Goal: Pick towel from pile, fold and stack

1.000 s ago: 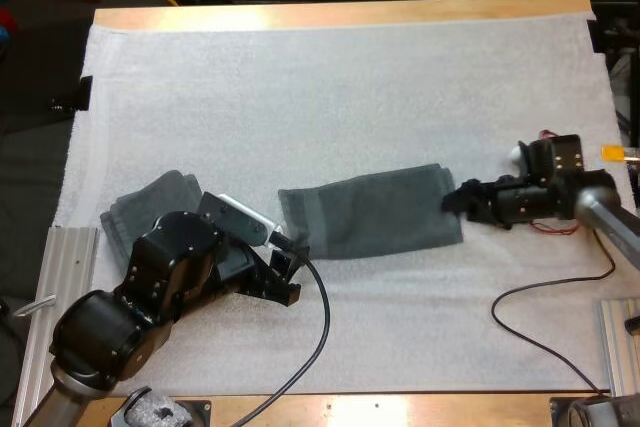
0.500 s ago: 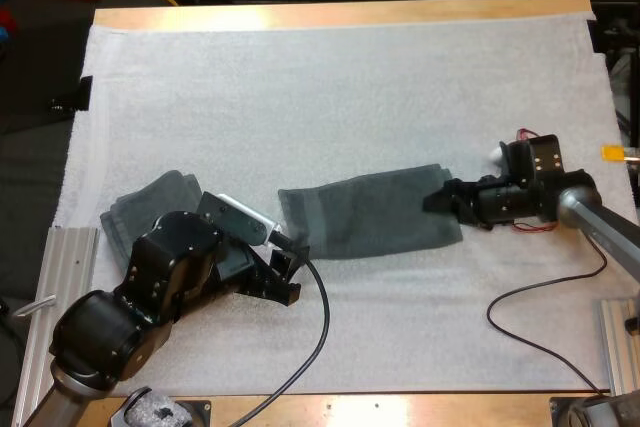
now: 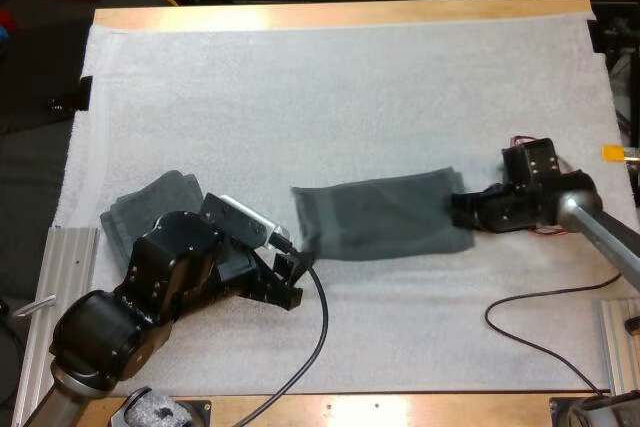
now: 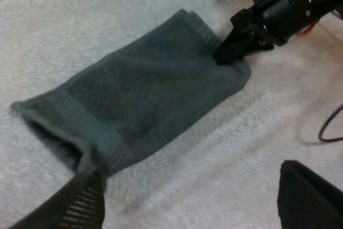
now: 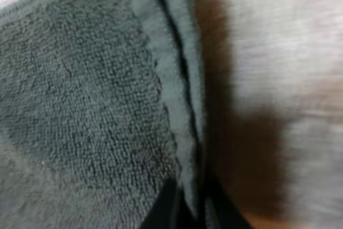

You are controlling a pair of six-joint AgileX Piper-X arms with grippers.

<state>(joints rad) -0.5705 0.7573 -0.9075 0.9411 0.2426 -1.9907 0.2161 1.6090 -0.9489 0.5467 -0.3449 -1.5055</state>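
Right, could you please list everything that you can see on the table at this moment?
towel: one, dark grey-green, folded into a long strip, lying across the middle of the mat.
second towel: one, dark grey-green, at the mat's left side, partly under the left arm.
mat: one, white, covering the table.
table: one, wooden, its edge showing along the far side.
left gripper: one, black, open, at the long towel's left end.
right gripper: one, black, shut on the long towel's right edge.
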